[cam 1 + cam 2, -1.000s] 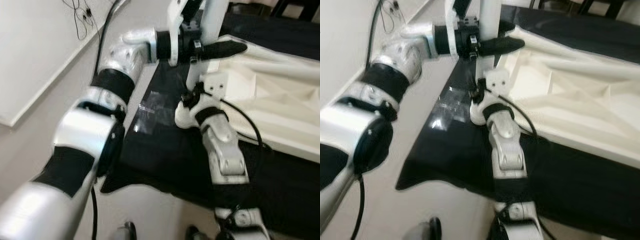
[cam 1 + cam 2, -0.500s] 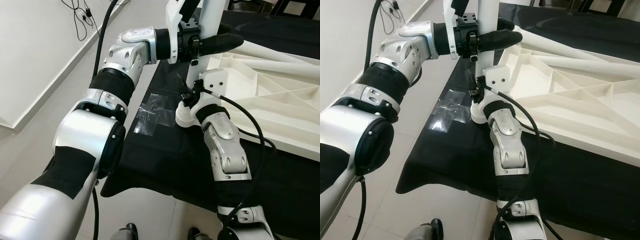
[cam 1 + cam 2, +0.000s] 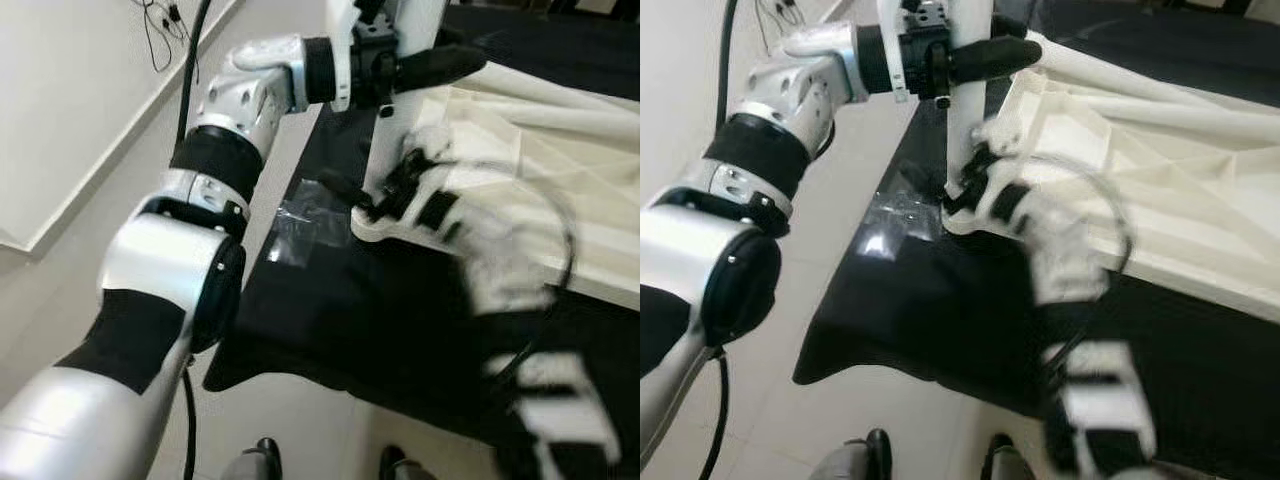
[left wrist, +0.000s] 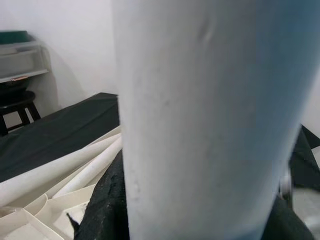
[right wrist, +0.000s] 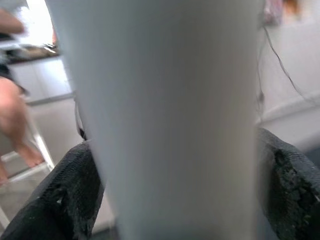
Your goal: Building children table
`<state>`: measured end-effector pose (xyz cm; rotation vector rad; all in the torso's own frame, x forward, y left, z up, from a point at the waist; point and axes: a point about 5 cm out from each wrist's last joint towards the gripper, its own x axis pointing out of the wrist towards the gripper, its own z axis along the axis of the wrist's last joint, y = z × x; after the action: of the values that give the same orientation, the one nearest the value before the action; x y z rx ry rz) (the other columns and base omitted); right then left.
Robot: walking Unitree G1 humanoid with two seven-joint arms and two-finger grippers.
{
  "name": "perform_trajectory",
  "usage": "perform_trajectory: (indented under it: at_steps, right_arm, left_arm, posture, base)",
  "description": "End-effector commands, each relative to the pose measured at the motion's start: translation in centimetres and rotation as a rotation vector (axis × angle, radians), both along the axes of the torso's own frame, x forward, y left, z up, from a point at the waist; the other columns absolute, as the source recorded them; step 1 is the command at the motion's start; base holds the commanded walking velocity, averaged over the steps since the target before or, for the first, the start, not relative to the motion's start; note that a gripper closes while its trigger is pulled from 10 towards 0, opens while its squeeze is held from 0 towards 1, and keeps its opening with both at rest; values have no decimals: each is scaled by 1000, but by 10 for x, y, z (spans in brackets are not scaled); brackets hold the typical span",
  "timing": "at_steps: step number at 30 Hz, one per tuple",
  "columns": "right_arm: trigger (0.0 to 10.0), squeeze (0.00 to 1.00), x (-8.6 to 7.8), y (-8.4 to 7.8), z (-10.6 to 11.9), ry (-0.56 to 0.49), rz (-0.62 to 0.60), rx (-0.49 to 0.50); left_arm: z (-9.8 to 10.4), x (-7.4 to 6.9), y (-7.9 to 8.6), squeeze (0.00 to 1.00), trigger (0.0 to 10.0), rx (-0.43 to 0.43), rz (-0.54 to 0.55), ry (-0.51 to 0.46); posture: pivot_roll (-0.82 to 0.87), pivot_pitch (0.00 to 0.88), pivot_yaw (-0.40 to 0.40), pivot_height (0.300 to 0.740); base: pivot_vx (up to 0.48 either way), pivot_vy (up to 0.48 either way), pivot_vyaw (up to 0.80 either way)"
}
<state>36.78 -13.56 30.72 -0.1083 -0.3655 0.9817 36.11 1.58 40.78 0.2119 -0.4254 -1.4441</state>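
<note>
Only the left clenched on the upright white table leg (image 3: 968, 110), left gripper (image 3: 985, 58) high from nine o'clock, right gripper (image 3: 965, 185) open around it, low near the socket in the upturned tabletop (image 3: 1160, 190), axis twelve-to-six.

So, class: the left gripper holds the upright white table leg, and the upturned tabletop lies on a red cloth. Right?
Not quite. The left gripper does hold the white table leg, but the tabletop lies on a black cloth, as the right eye view shows.
</note>
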Motion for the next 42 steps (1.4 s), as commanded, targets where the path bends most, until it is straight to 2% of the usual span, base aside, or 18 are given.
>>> perform_trajectory:
  at_steps: [1,8,9,10,22,23,26,27,29,30,31,34,35,36,37,38,40,42]
  right_arm:
    - [10000,0,0,19,-3,9,162,-31]
    - [10000,0,8,20,-3,45,193,-76]
    - [745,0,11,20,-3,61,200,-82]
    - [0,0,13,20,-3,78,216,-91]
    - [0,0,19,14,-17,124,266,-124]
    - [0,0,19,13,-18,122,251,-121]
    - [0,0,20,13,-19,119,234,-122]
    - [0,0,21,11,-22,119,184,-141]
    - [0,0,23,10,-28,129,103,-154]
    - [0,0,25,9,-34,139,27,-163]
    - [0,0,31,13,-51,235,-230,-82]
    - [0,0,31,13,-51,235,-230,-82]
    - [0,0,10,46,-93,329,-403,-35]
    - [0,0,10,46,-93,329,-403,-35]
    - [0,0,-28,85,-127,455,-493,54]
    - [0,0,-28,85,-127,455,-493,54]
    - [0,0,-62,113,-127,510,-548,178]
    - [0,0,-58,116,-121,480,-526,179]
  left_arm:
    - [-12,-5,-18,0,0,59,-73,26]
    - [-13,-5,-18,0,0,62,-76,27]
    - [-13,-5,-18,0,0,63,-77,27]
    - [-13,-5,-18,0,0,64,-77,27]
    - [-11,-5,-18,0,0,41,-67,41]
    - [-10,-3,-17,1000,1922,21,-55,57]
    - [-10,-2,-17,1000,1922,9,-43,65]
    - [-10,-1,-16,1000,10000,-2,-23,71]
    - [-9,0,-14,1000,10000,-6,-4,69]
    - [-8,1,-13,0,10000,-9,10,66]
    - [-8,2,-11,0,10000,-15,22,72]
    - [-8,2,-11,0,10000,-15,22,72]
    - [-7,3,-8,0,10000,-20,32,79]
    - [-7,3,-8,0,10000,-20,32,79]
    - [-9,5,-6,0,10000,-14,41,89]
    - [-9,5,-6,0,10000,-14,41,89]
    - [-13,5,-7,0,10000,-4,41,101]
    - [-13,5,-8,0,10000,-2,36,104]
  posture:
    - [51,261,55,740]
    - [59,263,53,740]
    - [63,265,54,740]
    - [64,266,55,740]
    - [56,271,60,740]
    - [56,271,60,740]
    - [56,271,60,740]
    - [42,274,51,740]
    - [35,276,39,740]
    - [30,279,23,740]
    - [30,279,23,740]
    - [30,279,23,740]
    - [55,282,26,740]
    - [55,282,26,740]
    - [67,302,44,740]
    - [67,302,44,740]
    - [49,280,54,740]
    - [49,280,54,740]
  base:
    - [0,0,0]
    - [0,0,0]
    - [0,0,0]
    - [0,0,0]
    - [0,0,0]
    - [0,0,0]
    - [0,0,0]
    - [0,0,0]
    - [0,0,0]
    - [0,0,0]
    - [0,0,0]
    - [0,0,0]
    - [0,0,0]
    - [0,0,0]
    - [0,0,0]
    - [0,0,0]
    - [0,0,0]
    - [0,0,0]
